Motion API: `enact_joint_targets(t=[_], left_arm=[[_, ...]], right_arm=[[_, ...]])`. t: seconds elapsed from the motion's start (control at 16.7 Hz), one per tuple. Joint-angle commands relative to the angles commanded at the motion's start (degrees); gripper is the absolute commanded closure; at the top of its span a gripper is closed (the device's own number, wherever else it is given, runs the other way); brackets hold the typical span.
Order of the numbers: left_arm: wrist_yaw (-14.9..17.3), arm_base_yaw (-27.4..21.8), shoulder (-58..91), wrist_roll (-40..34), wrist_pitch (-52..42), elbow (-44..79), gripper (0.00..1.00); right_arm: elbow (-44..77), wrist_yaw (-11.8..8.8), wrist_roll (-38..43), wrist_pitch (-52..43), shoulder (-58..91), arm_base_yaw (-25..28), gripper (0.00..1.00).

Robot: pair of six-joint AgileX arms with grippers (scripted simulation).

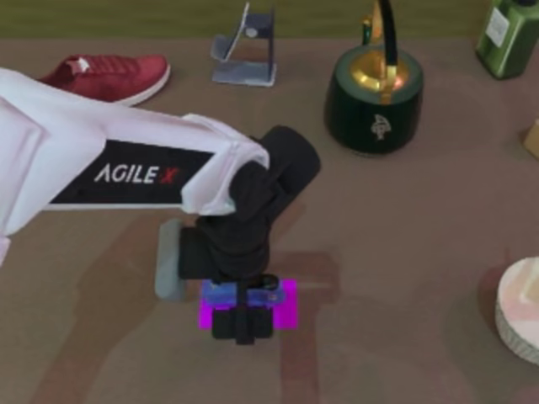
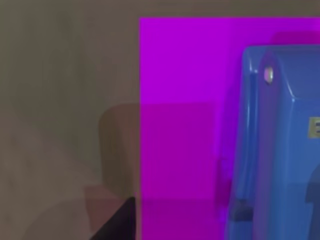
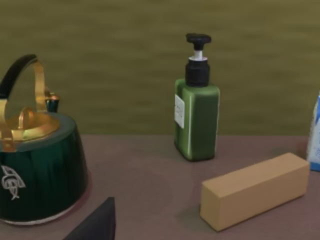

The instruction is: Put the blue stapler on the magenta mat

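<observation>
The blue stapler [image 1: 224, 294] lies flat on the magenta mat [image 1: 289, 310] near the table's front middle. My left gripper [image 1: 242, 324] hangs straight over it, open, and covers part of both from above. In the left wrist view the stapler [image 2: 280, 150] rests on the mat [image 2: 185, 100] near one long edge. One dark fingertip [image 2: 122, 222] stands off the mat's other edge, well apart from the stapler. The other finger is out of view. My right arm is parked outside the top view, and its wrist view shows just one dark finger [image 3: 100, 225].
A red shoe [image 1: 109, 76] and a grey stand [image 1: 244, 55] sit at the back left. A green kettle [image 1: 373, 97] stands at the back middle, a green pump bottle [image 1: 508, 34] at the back right. A tan block [image 3: 255, 190] and a white round thing [image 1: 522, 307] sit at the right edge.
</observation>
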Motion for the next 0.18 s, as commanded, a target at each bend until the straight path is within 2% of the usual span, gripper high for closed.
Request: enact_joint_targets(t=[0.18], left_arm=[[0.00, 0.00, 0.00, 0.00, 0.00, 0.00, 0.00]], right_arm=[[0.00, 0.00, 0.00, 0.00, 0.00, 0.00, 0.00]])
